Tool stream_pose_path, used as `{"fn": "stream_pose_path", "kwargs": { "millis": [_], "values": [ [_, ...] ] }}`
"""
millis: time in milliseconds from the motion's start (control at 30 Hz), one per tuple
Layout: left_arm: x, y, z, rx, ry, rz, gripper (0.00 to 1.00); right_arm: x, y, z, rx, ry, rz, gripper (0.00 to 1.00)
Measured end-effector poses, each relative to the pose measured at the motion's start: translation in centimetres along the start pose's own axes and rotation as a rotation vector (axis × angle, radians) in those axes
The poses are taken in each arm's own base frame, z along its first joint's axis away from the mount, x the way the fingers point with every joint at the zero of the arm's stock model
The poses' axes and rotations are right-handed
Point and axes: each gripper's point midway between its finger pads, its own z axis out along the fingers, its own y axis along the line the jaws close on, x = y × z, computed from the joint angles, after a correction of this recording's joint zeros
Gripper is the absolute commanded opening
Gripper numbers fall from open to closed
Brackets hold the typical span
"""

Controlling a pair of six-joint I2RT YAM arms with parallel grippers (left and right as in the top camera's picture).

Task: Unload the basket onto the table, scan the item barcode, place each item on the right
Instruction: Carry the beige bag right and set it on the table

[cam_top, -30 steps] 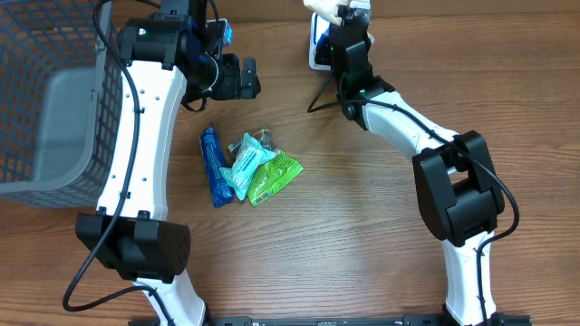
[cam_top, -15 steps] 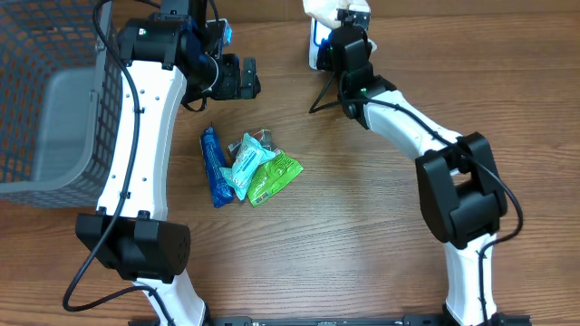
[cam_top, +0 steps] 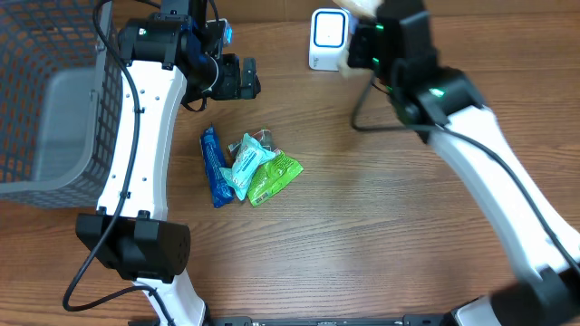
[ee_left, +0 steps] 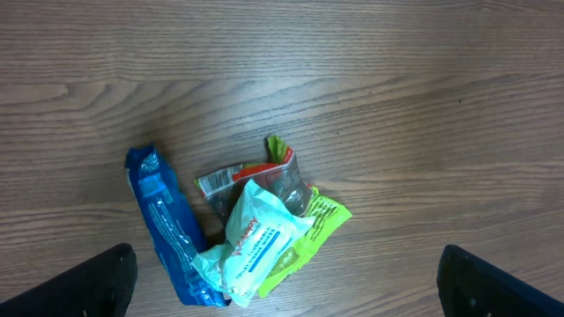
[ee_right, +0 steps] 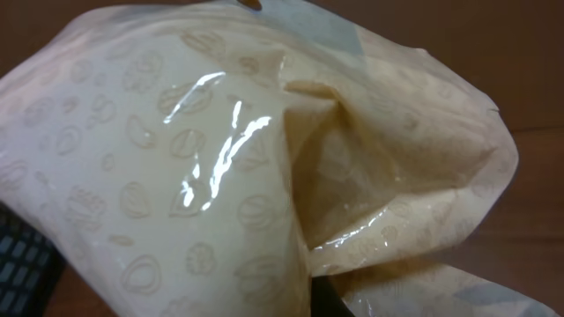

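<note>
Pouch: cream, creased, glossy, pinched by the right gripper. Mid-table: packets, with the left gripper spread and empty near them. Far edge: scanner, pouch just beside it. Likely fault: glare or creases hiding the barcode, so no read.

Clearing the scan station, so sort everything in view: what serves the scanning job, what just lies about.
Job in hand:
cream pouch
white scanner

Lying about:
blue packet
pale teal packet
green packet
grey basket
</note>
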Motion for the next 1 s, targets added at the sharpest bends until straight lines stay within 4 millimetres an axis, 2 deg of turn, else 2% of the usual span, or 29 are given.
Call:
{"fn": "stream_pose_path", "kwargs": {
  "millis": [100, 233, 300, 433, 600, 733, 800, 1000],
  "values": [
    [0.0, 0.0, 0.0, 0.0, 0.0, 0.0, 1.0, 0.1, -1.8, -3.9, 0.029, 0.04, 0.043, 0.04],
    [0.0, 0.0, 0.0, 0.0, 0.0, 0.0, 1.0, 1.5, -7.1, -8.7, 0.154, 0.13, 0.153, 0.04],
    [0.0, 0.0, 0.0, 0.0, 0.0, 0.0, 1.0, 2.5, -10.2, -10.2, 0.236, 0.18, 0.212, 0.04],
    [0.0, 0.0, 0.0, 0.0, 0.0, 0.0, 1.0, 4.3, -14.6, -10.9, 0.359, 0.262, 0.297, 0.04],
    [0.0, 0.0, 0.0, 0.0, 0.0, 0.0, 1.0, 6.7, -19.5, -9.6, 0.473, 0.338, 0.363, 0.04],
    [0.0, 0.0, 0.0, 0.0, 0.0, 0.0, 1.0, 9.8, -22.9, -6.9, 0.538, 0.428, 0.376, 0.04],
    [0.0, 0.0, 0.0, 0.0, 0.0, 0.0, 1.0, 12.0, -24.5, -5.1, 0.567, 0.482, 0.383, 0.04],
    [0.0, 0.0, 0.0, 0.0, 0.0, 0.0, 1.0, 17.9, -26.9, -0.9, 0.602, 0.628, 0.366, 0.04]
  ]
}}
